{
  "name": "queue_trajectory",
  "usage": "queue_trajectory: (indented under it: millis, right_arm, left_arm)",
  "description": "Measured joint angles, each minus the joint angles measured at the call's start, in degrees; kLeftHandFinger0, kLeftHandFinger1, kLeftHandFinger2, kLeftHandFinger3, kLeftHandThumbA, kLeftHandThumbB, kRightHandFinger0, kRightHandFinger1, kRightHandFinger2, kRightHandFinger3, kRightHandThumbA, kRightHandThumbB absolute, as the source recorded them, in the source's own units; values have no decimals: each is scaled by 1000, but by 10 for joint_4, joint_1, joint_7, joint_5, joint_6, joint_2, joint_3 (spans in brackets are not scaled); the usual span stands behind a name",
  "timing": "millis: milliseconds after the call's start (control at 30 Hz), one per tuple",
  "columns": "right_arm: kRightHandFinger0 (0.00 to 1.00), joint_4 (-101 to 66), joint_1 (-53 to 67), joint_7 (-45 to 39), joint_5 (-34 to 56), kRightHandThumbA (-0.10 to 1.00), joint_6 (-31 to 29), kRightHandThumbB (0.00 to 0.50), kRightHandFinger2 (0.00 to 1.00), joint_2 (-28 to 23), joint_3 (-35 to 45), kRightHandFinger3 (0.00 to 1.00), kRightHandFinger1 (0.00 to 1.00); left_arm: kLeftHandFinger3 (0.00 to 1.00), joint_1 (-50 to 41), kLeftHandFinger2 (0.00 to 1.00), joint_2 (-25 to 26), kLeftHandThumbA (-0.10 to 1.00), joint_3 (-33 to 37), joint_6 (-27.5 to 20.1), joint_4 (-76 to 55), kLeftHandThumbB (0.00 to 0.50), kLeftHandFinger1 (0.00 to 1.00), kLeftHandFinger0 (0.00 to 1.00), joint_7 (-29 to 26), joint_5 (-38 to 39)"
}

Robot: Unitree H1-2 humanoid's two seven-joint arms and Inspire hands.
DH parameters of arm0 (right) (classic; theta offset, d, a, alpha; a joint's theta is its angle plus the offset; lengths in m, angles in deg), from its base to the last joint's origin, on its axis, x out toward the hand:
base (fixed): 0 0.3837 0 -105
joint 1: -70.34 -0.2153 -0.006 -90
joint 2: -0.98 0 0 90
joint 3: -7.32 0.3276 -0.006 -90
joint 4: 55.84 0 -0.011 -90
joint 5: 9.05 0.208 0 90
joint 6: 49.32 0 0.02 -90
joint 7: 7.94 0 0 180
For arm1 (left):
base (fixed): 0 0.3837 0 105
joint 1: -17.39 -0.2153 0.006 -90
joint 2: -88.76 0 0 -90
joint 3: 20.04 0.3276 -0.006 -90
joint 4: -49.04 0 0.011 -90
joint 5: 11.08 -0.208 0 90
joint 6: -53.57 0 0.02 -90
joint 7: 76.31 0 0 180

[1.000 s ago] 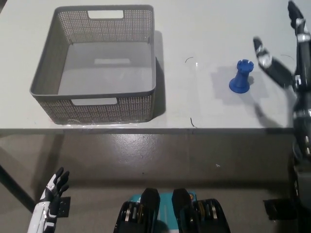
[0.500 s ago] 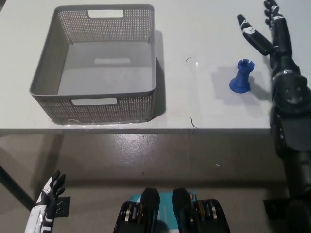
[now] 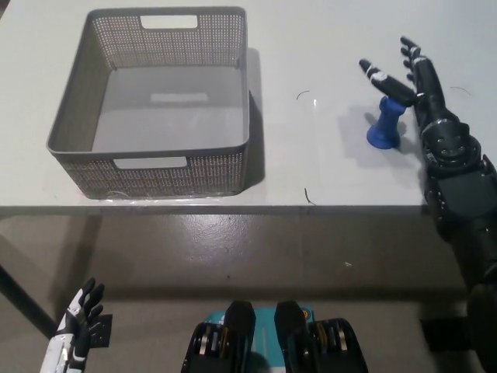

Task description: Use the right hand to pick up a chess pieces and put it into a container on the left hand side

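From the head view, my right hand [image 3: 419, 85] is moving in from the right and is now reaching over the top of the blue chess piece [image 3: 386, 124], fingers apart, not yet closed. The piece is standing upright on the table [image 3: 311, 47], well right of the grey basket [image 3: 155, 167]. My left hand [image 3: 74, 326] is resting low at the left, fingers apart. I am seeing no writing.

I saw a pale grey table [image 3: 311, 167] with a few thin dark curved marks [image 3: 302, 95] on its top. Below its front edge lay a grey-brown floor [image 3: 233, 249], faintly speckled.
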Motion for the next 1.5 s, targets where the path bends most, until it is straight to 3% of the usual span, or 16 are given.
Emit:
queue_trajectory:
  millis: [367,433,600,1100,1267,1367,1400,1433,1467,1500]
  right_arm:
    - [1000,93,-20,10,2,774,-4,500,1000,-12,-17,1000,1000]
    - [1000,105,-21,11,2,780,-5,500,1000,-13,-18,1000,1000]
    - [1000,127,-22,13,3,818,-14,500,1000,-13,-26,1000,1000]
    - [1000,155,-25,22,3,795,-31,500,1000,-12,-34,1000,1000]
    - [1000,163,-29,25,4,715,-35,500,1000,-10,-37,1000,1000]
    - [1000,168,-30,30,6,577,-40,500,1000,-7,-33,1000,1000]
    - [981,168,-30,31,8,582,-42,500,1000,-6,-31,1000,1000]
    - [818,169,-30,35,12,570,-43,500,931,-4,-27,1000,882]
    - [738,170,-30,39,14,521,-45,471,851,-3,-26,1000,791]
    - [630,171,-30,42,16,482,-46,490,776,-2,-25,1000,693]
  left_arm:
    - [1000,0,1000,2,1000,-3,-1,0,386,1000,1000,1,0]
    - [1000,-1,1000,2,1000,-3,-1,0,367,1000,1000,1,1]
    - [1000,-1,1000,5,1000,-4,-8,0,384,1000,1000,2,2]
    - [1000,0,1000,7,1000,-5,-15,1,380,1000,1000,6,3]
    - [1000,0,1000,7,1000,-6,-16,2,376,1000,1000,6,3]
    - [1000,1,1000,8,1000,-6,-18,3,378,1000,1000,7,3]
    - [1000,1,1000,8,1000,-6,-18,3,372,1000,1000,7,3]
    - [1000,2,1000,8,1000,-6,-18,3,363,1000,1000,7,3]
    - [1000,2,1000,8,1000,-6,-19,3,364,1000,1000,7,3]
    - [1000,3,1000,8,1000,-6,-19,3,363,1000,1000,7,3]
